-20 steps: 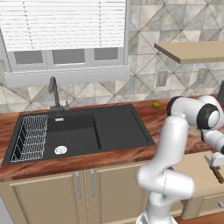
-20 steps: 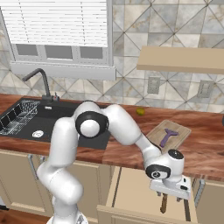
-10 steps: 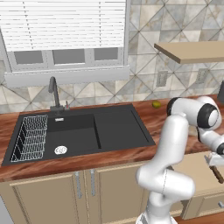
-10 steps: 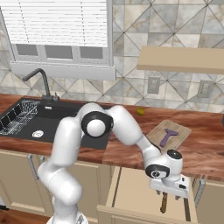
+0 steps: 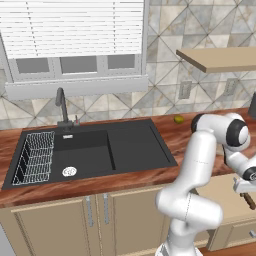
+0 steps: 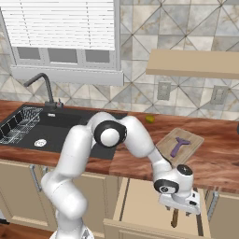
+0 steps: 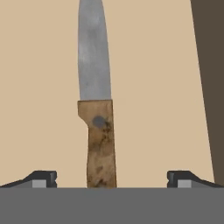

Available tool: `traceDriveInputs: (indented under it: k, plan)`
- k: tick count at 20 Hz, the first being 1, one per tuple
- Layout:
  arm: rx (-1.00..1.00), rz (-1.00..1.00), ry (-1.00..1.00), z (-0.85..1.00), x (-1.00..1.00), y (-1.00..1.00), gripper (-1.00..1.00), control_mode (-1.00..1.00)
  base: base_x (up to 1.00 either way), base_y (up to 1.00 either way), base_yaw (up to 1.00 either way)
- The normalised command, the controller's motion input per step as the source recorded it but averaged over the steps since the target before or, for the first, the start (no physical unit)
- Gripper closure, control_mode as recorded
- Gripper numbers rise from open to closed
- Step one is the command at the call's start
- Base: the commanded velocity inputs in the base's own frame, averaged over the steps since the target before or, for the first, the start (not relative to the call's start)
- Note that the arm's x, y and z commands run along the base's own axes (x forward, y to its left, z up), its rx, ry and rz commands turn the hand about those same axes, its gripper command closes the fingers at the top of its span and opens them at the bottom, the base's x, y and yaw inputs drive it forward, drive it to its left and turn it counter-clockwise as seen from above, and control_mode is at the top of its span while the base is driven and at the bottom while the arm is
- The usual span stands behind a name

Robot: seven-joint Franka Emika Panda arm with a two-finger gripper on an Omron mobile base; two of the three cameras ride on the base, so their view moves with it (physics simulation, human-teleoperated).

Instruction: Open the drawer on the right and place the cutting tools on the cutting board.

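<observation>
Pale beige lines the drawer (image 6: 140, 205), pulled open at the lower right of the right base view, a wooden-handled knife (image 7: 98, 127) lying inside. My gripper (image 7: 111, 177) hovers spread wide above its handle, grasping nothing. The cutting board (image 6: 168, 149) carries a purple tool (image 6: 179, 145).

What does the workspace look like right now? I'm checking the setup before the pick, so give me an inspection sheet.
Surface: wooden counter with a black sink set in.
Job's things: drawer pulled open; a knife with a wooden handle lies flat on its beige floor. Cutting board on the counter, a purple tool already on it.
Clutter: small yellow-green object near the wall; wire rack in the sink.
Grippers: gripper open, over the knife's handle, one fingertip on each side, not touching.
Cables: nothing seen.
Surroundings: window blinds, tiled wall, wall shelf, outlets.
</observation>
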Motion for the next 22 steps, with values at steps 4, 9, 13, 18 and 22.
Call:
traceDriveInputs:
  k: [4, 9, 13, 18, 22]
  plan:
    - [0.00, 0.00, -0.05, -0.27, 0.00, 0.02, -1.00, -1.00, 0.00, 0.00, 0.00]
    - [0.00, 0.00, -0.05, -0.25, 0.00, 0.04, -1.00, -1.00, 0.00, 0.00, 0.00]
    - [0.00, 0.00, -0.04, -0.05, 0.00, 0.10, -1.00, -1.00, 0.00, 0.00, 0.00]
    - [0.00, 0.00, -0.03, -0.01, -0.19, 0.00, -1.00, -1.00, 0.00, 0.00, 0.00]
    - [0.00, 0.00, -0.07, -0.01, -0.03, 0.00, -1.00, -1.00, 0.00, 0.00, 0.00]
